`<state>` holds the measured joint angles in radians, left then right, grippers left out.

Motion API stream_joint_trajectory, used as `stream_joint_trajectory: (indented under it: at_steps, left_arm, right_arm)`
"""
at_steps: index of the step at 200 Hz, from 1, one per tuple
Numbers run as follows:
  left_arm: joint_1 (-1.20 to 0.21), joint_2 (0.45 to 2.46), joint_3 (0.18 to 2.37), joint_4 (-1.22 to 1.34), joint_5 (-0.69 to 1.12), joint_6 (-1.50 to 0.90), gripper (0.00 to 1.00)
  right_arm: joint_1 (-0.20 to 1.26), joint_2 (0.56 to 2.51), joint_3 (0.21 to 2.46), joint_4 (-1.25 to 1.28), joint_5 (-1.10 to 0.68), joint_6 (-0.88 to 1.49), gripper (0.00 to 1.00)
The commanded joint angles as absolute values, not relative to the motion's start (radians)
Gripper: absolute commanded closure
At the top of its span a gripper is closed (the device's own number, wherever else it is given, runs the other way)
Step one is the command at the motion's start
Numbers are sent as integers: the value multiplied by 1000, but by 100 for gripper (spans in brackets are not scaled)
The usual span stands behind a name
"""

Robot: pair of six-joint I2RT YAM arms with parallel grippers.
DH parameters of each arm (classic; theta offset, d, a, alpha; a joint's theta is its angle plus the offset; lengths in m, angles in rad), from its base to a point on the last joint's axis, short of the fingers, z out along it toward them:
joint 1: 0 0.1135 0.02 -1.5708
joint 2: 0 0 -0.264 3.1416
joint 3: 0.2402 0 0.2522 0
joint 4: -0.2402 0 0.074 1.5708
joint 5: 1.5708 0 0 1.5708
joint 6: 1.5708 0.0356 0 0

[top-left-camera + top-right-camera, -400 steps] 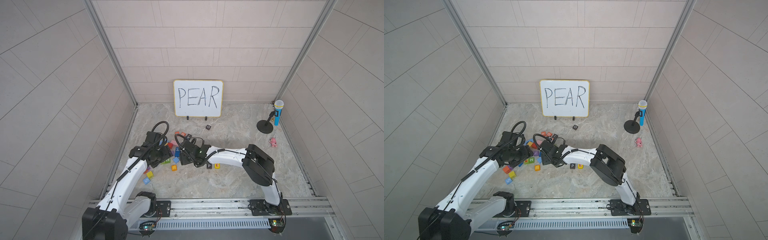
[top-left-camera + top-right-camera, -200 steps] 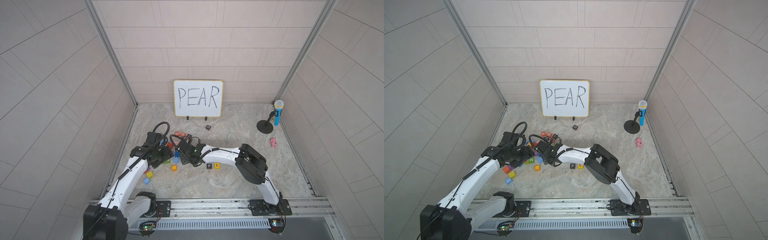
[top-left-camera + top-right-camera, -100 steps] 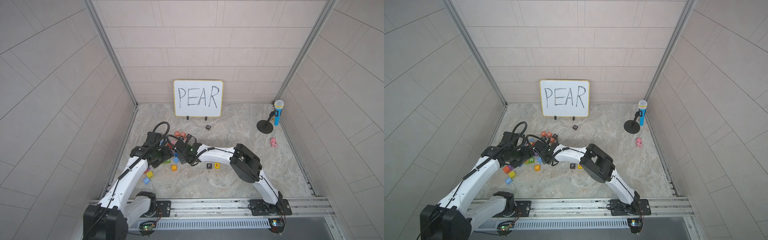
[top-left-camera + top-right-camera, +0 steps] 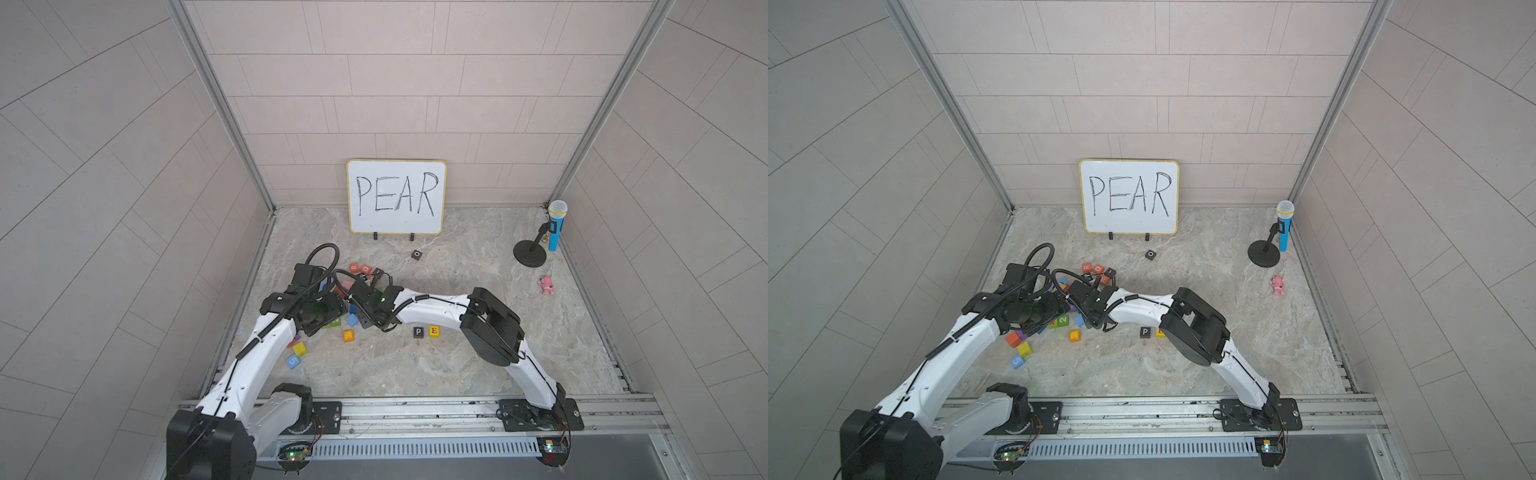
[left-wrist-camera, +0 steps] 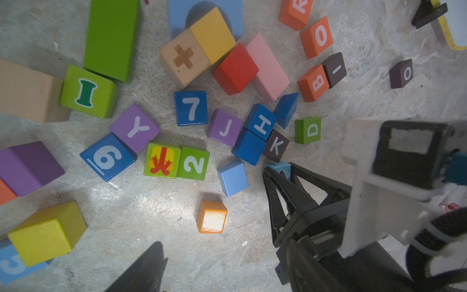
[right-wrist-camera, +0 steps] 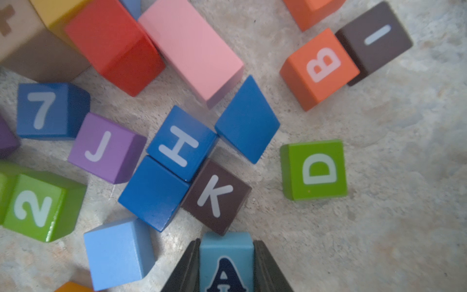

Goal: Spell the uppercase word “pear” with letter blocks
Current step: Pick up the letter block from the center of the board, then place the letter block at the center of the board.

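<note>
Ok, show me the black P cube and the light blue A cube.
Black P cube (image 4: 418, 331): in a top view, lettered top face.
Light blue A cube (image 6: 225, 263): right wrist view, its lettered face.

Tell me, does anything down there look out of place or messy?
Yes. One dark O block sits alone near the whiteboard, apart from the jumbled cluster of blocks. A small pink toy figure sits near the microphone stand, far from the blocks.

I see three walls of pale beige rectangular tiles, joined at the rear corners by grey metal posts. The counter is a marble-pattern surface, evenly lit, with a metal rail along its near edge.
</note>
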<state>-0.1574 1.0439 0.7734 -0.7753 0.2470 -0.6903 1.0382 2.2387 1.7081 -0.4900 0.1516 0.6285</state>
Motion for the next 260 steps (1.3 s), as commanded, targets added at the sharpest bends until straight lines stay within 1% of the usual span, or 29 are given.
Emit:
stream_joint_trajectory:
  at_steps: [1,26,57,99,143,174,210,238,260]
  left_arm:
    - [-151,1050,762,-775,248,-686,17]
    - [-152,1050,766,-771,262,-677,12]
    - [-151,1048,776,-767,281,-663,0]
    - [-153,1048,787,-739,342,-655,0]
    - [-174,1040,782,-689,415,-664,0]
    - [-260,1035,769,-618,412,-710,0]
    - [-381,1083,773,-546,379,-770,0]
    - [-453,1131,786,-504,359,-790,0]
    - [-483,1166,785,-458,354,-809,0]
  right_arm:
    - [1045,2213,1715,-524,182,631,65]
    - [1045,2185,1709,-527,190,632,66]
    - [1045,2121,1680,-528,203,636,67]
    - [1045,1969,1563,-520,235,654,68]
    - [1017,1748,1324,-519,282,693,68]
    - [987,1577,1157,-530,323,737,68]
    - [964,1402,988,-544,374,781,68]
    - [938,1313,890,-548,374,805,68]
    - [927,1273,844,-545,373,820,68]
